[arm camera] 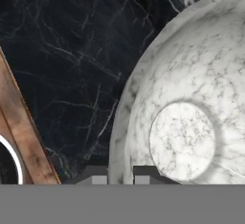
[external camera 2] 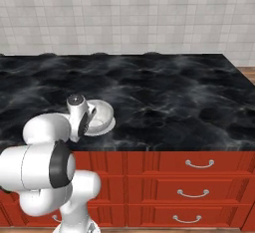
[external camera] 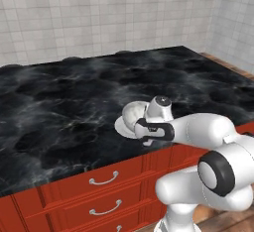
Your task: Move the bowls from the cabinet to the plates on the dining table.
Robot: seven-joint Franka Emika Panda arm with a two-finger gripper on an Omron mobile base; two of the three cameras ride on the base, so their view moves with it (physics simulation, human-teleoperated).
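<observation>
The mottled white-grey bowl (external camera: 132, 114) (external camera 2: 102, 112) (arm camera: 191, 122) is held tilted just over a pale plate (external camera: 120, 126) (external camera 2: 106, 127) near the front edge of the black marble dining table (external camera: 59, 102) (external camera 2: 174, 97). My gripper (arm camera: 119, 177) comes down from above onto the bowl's near side. Its two fingertips (arm camera: 95, 175) straddle the rim, one outside and one inside, shut on it. The arm's white hand covers the bowl's near side in both base views. The cream bowl, the second plate and the cabinet are out of view.
Red drawer fronts (external camera: 104, 179) (external camera 2: 199, 164) with silver handles run below the table's front edge. A grey tiled wall (external camera 2: 124, 13) stands behind the slab. Wooden floor (arm camera: 19, 137) shows beside the table edge in the hand view.
</observation>
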